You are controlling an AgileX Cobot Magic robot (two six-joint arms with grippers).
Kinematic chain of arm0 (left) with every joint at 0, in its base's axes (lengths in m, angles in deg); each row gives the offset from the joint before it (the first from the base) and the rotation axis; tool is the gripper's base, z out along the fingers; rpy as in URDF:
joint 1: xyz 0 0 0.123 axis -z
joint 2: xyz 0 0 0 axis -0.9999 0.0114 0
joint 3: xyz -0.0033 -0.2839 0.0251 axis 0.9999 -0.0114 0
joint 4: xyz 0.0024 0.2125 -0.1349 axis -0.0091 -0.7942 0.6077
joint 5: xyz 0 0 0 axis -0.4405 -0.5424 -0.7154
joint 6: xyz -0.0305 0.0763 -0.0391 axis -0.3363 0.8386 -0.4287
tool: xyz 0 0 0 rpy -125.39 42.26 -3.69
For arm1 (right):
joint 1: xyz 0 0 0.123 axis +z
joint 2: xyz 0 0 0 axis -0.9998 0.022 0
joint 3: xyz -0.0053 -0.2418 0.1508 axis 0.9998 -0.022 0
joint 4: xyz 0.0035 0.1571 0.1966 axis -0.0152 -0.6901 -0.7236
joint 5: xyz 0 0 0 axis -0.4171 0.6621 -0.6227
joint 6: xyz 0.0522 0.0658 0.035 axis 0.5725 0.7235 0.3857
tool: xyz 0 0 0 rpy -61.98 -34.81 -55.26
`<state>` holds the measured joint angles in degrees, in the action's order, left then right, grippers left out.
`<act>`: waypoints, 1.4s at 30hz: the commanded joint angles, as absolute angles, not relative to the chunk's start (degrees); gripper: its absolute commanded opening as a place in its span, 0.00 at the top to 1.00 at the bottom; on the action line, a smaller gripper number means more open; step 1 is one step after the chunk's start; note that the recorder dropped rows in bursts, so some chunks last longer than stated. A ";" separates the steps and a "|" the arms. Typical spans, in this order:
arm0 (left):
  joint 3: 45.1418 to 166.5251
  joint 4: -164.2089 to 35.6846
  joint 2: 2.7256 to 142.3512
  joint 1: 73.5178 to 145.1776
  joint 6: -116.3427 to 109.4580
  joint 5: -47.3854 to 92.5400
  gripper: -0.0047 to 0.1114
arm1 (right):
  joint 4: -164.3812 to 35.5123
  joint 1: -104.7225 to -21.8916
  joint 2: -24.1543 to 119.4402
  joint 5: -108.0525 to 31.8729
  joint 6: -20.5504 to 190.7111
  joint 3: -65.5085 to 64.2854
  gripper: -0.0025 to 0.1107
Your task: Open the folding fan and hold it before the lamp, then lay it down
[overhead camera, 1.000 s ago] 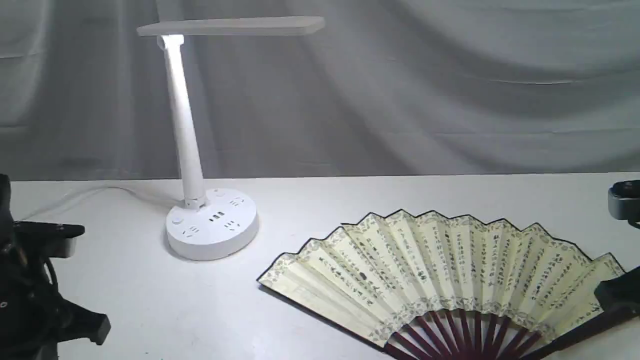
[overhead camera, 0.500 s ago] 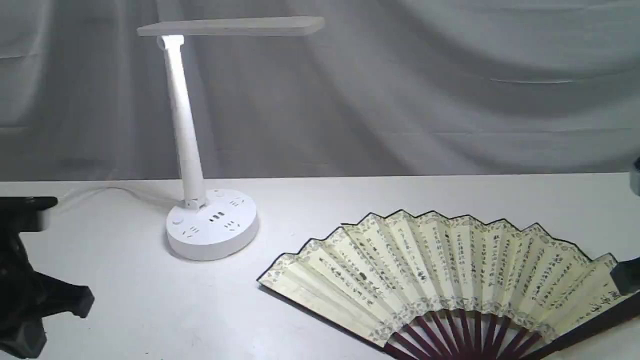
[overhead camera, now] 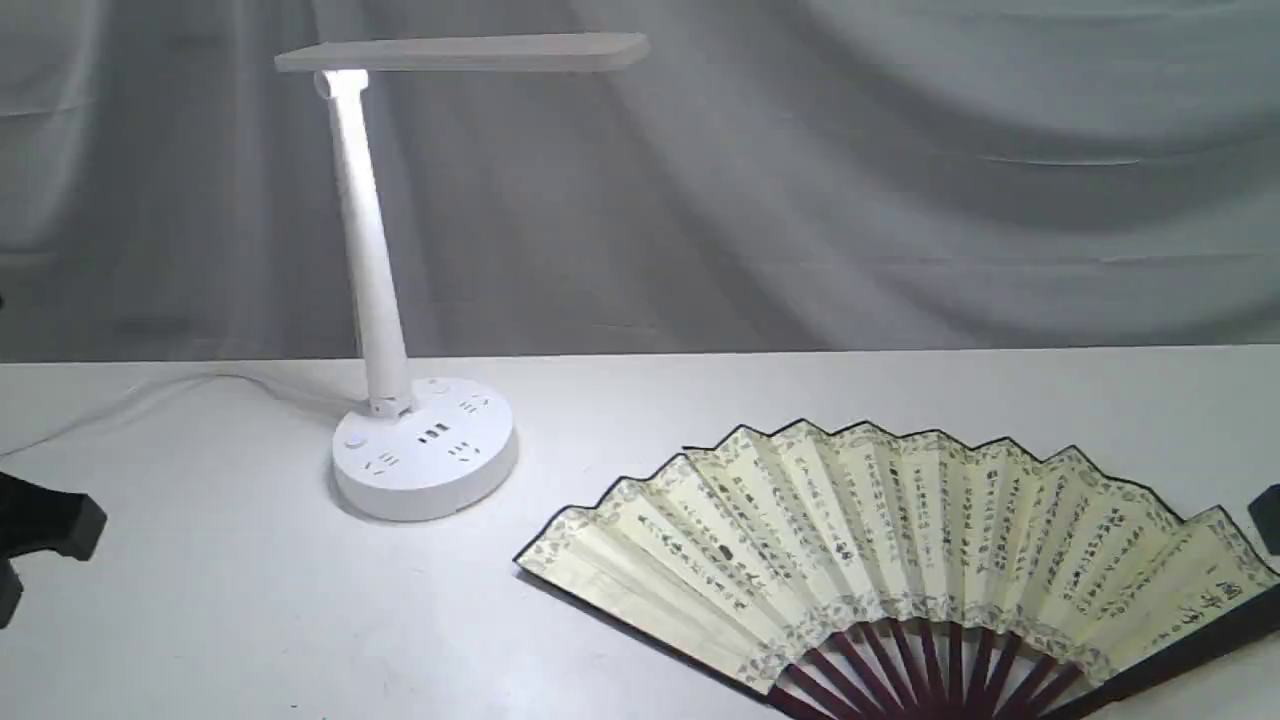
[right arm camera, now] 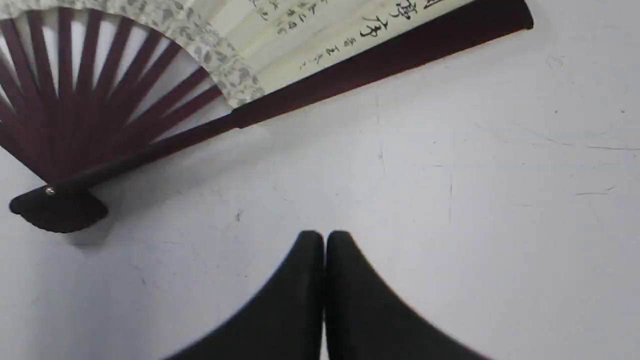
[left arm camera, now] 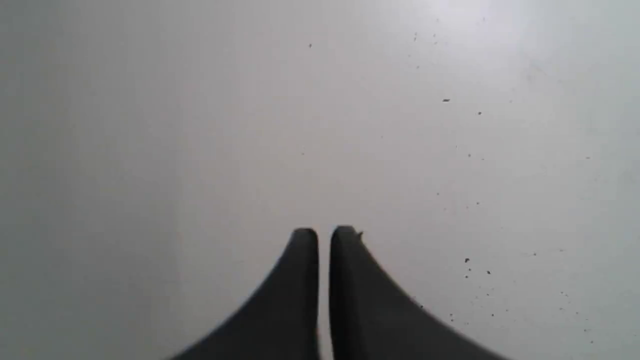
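The folding fan (overhead camera: 900, 540) lies fully spread on the white table at the front right, cream leaf with dark calligraphy, maroon ribs toward the front edge. The right wrist view shows its ribs, guard and pivot (right arm camera: 150, 100). The white lamp (overhead camera: 420, 440) stands lit at the back left, its flat head over the table. My left gripper (left arm camera: 324, 235) is shut and empty above bare table; only a dark part of that arm (overhead camera: 40, 530) shows at the exterior view's left edge. My right gripper (right arm camera: 324, 236) is shut, empty, apart from the fan's guard.
The lamp's white cord (overhead camera: 150, 395) runs off to the left along the back of the table (overhead camera: 250, 600). A grey cloth backdrop (overhead camera: 800, 180) hangs behind. A sliver of the right arm (overhead camera: 1268, 518) shows at the right edge.
Both arms have drawn back outward toward the frame edges; the right one has come off the fan's right end. The fan and lamp have not moved.
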<state>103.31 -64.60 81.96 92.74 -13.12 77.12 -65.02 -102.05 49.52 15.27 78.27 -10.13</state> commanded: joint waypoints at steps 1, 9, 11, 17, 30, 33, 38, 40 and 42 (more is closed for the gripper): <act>103.44 -65.35 76.67 92.66 -11.40 77.44 0.96 | -66.02 -101.97 44.47 16.33 78.35 -10.33 0.98; 103.44 -61.99 62.62 92.66 -11.94 78.50 0.96 | -66.17 -101.97 27.22 18.42 78.35 -10.33 0.98; 103.44 -61.69 58.70 92.66 -11.94 78.50 0.96 | -66.59 -101.97 23.04 19.67 78.35 -10.33 0.98; 103.44 -60.18 45.56 92.66 -11.94 80.00 0.96 | -67.05 -101.97 9.27 21.28 78.53 -10.33 0.98; 103.44 -59.48 17.43 92.66 -11.94 84.45 0.96 | -65.26 -101.77 -14.76 28.55 78.17 -10.33 0.98; 103.44 -58.87 11.68 92.66 -11.94 86.58 0.96 | -64.98 -101.85 -19.05 30.41 78.17 -10.33 0.98; 103.44 -58.87 2.88 92.66 -11.94 87.58 0.96 | -64.43 -101.85 -24.15 31.87 78.29 -10.33 0.98; 103.44 -58.87 2.73 92.66 -11.94 86.33 0.96 | -64.86 -101.85 -24.15 31.87 78.38 -10.06 0.98; 104.23 -59.21 2.73 92.66 -11.94 88.47 0.96 | -65.40 -101.85 -24.15 31.87 78.72 -10.48 0.98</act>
<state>103.95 -59.30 2.68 92.74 -12.13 87.77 -65.25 -102.05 -24.08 31.74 78.27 -10.28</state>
